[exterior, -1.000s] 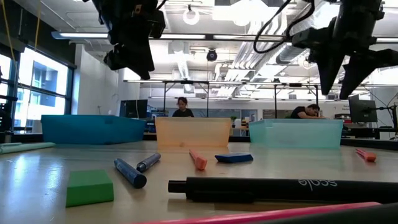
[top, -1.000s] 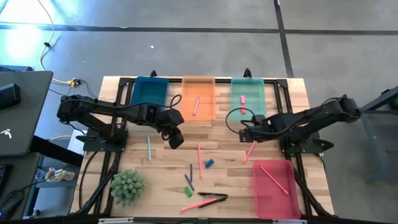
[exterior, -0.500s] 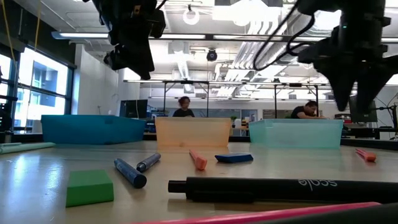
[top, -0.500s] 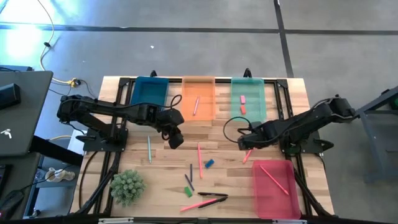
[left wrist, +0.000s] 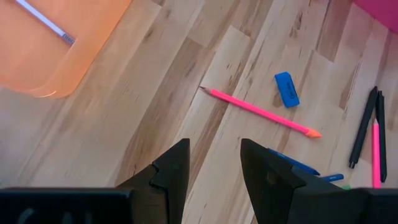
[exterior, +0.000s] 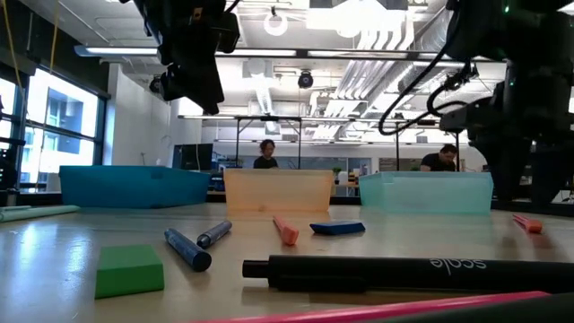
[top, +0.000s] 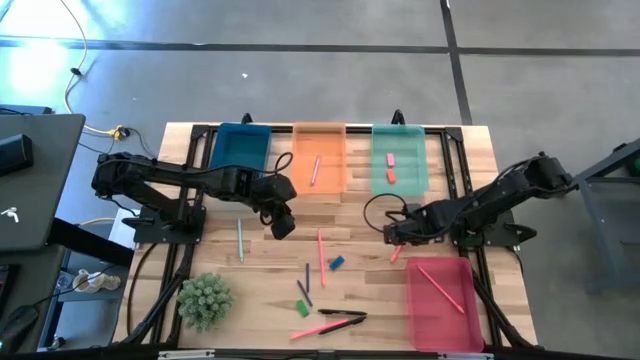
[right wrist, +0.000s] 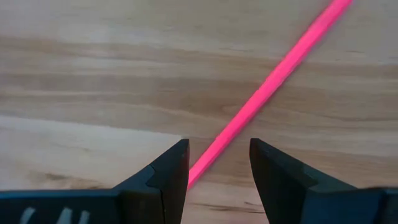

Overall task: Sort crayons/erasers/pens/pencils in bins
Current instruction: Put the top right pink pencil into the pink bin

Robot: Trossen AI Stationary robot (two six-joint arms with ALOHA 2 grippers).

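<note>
Dropped lower onto table: right gripper (right wrist: 217, 163), fingers apart astride pink stick (right wrist: 273, 78), seen from wrist. Left gripper (top: 283, 226) hovering, parted, empty.

a grey concrete floor (top: 300, 80) crossed by dark lines lay around the wooden table (top: 260, 255). a dark desk (top: 30, 180) stood off the table's left edge. beyond its far edge, an open workshop showed bright ceiling lights (exterior: 377, 36), exposed pipes, a tall window (exterior: 63, 126), and two people seated at distant benches.
</note>
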